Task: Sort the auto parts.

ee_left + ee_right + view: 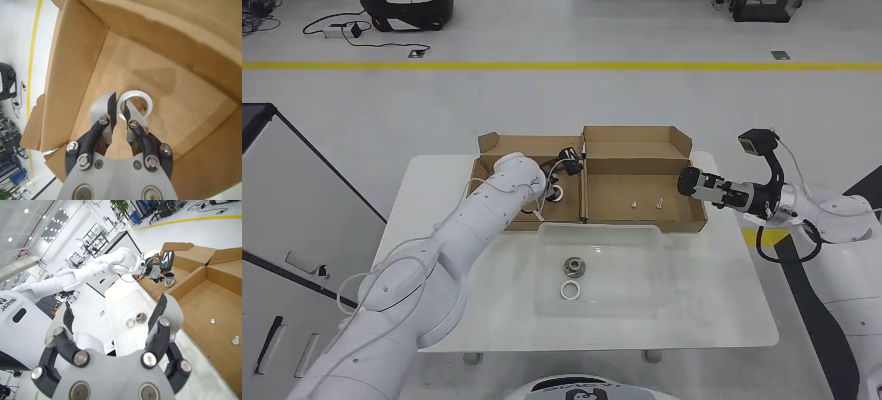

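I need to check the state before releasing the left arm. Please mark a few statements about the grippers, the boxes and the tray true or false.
1. The left gripper pinches the wall of a silver metal ring, with one finger inside it. True.
2. That gripper hangs over the clear plastic tray. False: it is inside the left brown cardboard box.
3. The right gripper holds a bolt. False: it is open and empty.
4. The tray holds a flanged grey metal hub and a second pale ring. True.
5. The right brown cardboard box is empty. False: two small silver bolts lie in it.
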Action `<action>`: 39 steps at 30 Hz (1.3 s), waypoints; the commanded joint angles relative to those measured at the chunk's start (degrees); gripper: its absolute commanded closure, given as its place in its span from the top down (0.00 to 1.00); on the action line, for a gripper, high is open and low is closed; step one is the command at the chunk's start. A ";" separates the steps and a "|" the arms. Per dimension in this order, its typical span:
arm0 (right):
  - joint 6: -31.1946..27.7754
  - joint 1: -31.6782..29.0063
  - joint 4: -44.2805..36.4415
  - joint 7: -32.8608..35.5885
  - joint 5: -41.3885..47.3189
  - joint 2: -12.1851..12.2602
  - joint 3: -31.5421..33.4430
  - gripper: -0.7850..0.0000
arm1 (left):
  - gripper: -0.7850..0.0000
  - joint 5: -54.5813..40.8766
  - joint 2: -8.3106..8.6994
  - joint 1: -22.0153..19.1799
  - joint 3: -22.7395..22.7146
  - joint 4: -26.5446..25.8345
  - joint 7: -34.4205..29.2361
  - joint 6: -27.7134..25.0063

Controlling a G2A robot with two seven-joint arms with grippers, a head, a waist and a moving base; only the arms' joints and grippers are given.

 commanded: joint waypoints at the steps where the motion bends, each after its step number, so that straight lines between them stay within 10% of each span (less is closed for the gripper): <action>1: 0.00 0.00 0.00 0.00 0.00 0.00 0.00 1.00 | 1.00 -0.03 -0.08 -0.23 -0.24 -0.22 -0.50 -0.24; 11: 0.00 0.00 0.00 0.00 0.00 0.00 0.00 1.00 | 1.00 -0.89 0.74 -3.01 -2.84 -2.39 -2.46 -4.73; 22: 0.00 0.00 0.00 0.00 0.00 0.00 0.00 1.00 | 1.00 -15.71 4.34 -3.92 -10.21 -17.66 -26.85 -18.05; 34: 0.00 0.00 0.00 0.00 0.00 0.00 0.00 1.00 | 1.00 -36.88 13.93 0.93 -6.04 -51.76 -48.76 -0.18; 39: 0.00 0.00 0.00 0.00 0.00 0.00 0.00 1.00 | 1.00 -39.52 16.18 2.00 -6.54 -56.74 -50.49 1.56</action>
